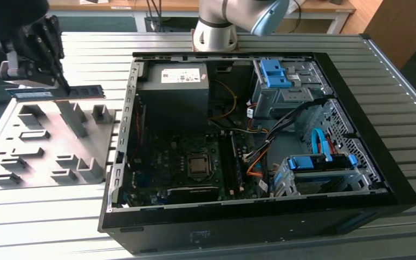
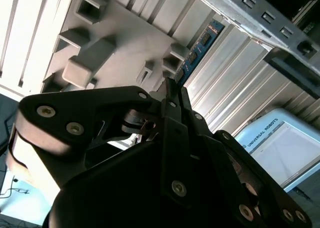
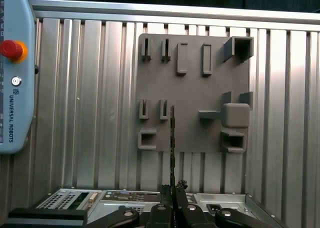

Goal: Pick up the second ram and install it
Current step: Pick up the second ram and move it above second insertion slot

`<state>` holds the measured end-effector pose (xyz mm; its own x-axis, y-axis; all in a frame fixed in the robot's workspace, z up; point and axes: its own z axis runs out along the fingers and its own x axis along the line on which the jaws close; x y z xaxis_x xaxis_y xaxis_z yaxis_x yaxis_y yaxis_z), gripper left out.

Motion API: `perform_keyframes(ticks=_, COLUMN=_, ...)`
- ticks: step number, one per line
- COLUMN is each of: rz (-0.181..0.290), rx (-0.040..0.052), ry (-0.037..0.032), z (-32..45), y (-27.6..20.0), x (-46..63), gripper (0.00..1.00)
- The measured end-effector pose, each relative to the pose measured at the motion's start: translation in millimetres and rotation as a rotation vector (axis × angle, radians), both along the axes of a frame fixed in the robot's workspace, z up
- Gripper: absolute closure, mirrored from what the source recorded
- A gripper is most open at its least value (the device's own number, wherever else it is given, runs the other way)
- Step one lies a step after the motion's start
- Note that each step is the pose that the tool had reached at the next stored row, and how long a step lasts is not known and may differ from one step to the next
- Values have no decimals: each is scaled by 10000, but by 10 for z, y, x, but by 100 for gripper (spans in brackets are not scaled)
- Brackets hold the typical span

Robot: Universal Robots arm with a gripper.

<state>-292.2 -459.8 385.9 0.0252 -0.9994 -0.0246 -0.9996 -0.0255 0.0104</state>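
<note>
My gripper (image 1: 63, 88) is at the exterior view's upper left, over the far edge of the grey holder tray (image 1: 45, 162). It is shut on the second ram (image 1: 56, 93), a long green-blue stick that lies level in the fingers well above the tray. In the first wrist view the ram (image 3: 172, 138) shows edge-on as a thin dark line running out from my gripper (image 3: 173, 188) over the tray (image 3: 195, 78). In the second wrist view the ram (image 2: 200, 45) sticks out past my gripper (image 2: 172, 90).
The open computer case (image 1: 338, 70) lies to the exterior view's right of the tray, with the motherboard's CPU socket (image 1: 195, 164) and long black slots (image 1: 232, 160) inside. The arm's base (image 1: 219, 27) stands behind the case. A teach pendant (image 3: 15, 73) lies on the ribbed table.
</note>
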Motion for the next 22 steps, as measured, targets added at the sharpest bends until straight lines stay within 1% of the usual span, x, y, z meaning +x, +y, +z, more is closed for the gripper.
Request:
perform_keyframes(ticks=6, rz=0, rx=1, ry=1, z=-1, y=0, x=230, gripper=86)
perform_keyframes(ticks=13, rz=0, rx=1, ry=1, z=-2, y=1, x=418, gripper=86)
perform_keyframes(ticks=22, rz=1, rx=0, ry=1, z=-2, y=0, x=699, gripper=86)
